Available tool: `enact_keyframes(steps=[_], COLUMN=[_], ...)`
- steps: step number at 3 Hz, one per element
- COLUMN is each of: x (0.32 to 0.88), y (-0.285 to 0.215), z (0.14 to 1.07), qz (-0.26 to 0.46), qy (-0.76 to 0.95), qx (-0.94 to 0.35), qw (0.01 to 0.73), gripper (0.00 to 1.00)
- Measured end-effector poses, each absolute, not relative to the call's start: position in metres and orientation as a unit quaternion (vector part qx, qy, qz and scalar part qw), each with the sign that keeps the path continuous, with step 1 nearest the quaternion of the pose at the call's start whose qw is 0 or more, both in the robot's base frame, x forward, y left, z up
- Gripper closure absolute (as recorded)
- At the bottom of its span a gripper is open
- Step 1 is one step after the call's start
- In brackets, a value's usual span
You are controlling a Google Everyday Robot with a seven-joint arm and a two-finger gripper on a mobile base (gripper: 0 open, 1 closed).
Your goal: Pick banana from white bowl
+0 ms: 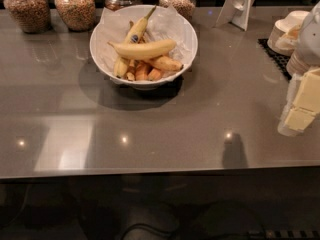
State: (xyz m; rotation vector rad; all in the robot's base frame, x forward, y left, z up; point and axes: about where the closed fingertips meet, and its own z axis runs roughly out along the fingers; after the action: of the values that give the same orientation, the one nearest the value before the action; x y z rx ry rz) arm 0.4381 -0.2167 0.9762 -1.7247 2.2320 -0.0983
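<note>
Single camera view, looking down on a grey glossy bench (pixel 150 134). White bowl (pixel 150 82) sits on the bench left of centre, towards the back, lined with crinkled white paper (pixel 170 21). Banana (pixel 145 49) lies inside the bowl, on top of the other contents, running roughly left to right with its thin pointed stem end towards the left rim. A slimmer banana with a blue sticker (pixel 135 35) lies under it, angled up towards the back of the bowl, greenish stem uppermost. Short orange-brown pieces (pixel 145 72) are packed beneath both, at the front of the bowl. End effector (pixel 302 106) is at the far right edge of the view, above the bench and well apart from the bowl; its pale yellow parts point down and left. Cannot tell how far open it is, nor whether it has hold of anything. Four filled jars (pixel 75 5) stand in a row behind the bowl. Stacked small beige bowls (pixel 287 29) sit by a black mat (pixel 272 54) at back right. White stand (pixel 240 4) leans beyond them.
</note>
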Motion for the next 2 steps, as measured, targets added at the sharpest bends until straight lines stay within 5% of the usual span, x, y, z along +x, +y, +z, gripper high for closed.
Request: enact_keyframes(steps=[2], x=[0.452], y=[-0.197], z=[0.982], qz=[-0.025], qy=[0.763], qx=[-0.614], qw=[0.199], gripper=[0.00])
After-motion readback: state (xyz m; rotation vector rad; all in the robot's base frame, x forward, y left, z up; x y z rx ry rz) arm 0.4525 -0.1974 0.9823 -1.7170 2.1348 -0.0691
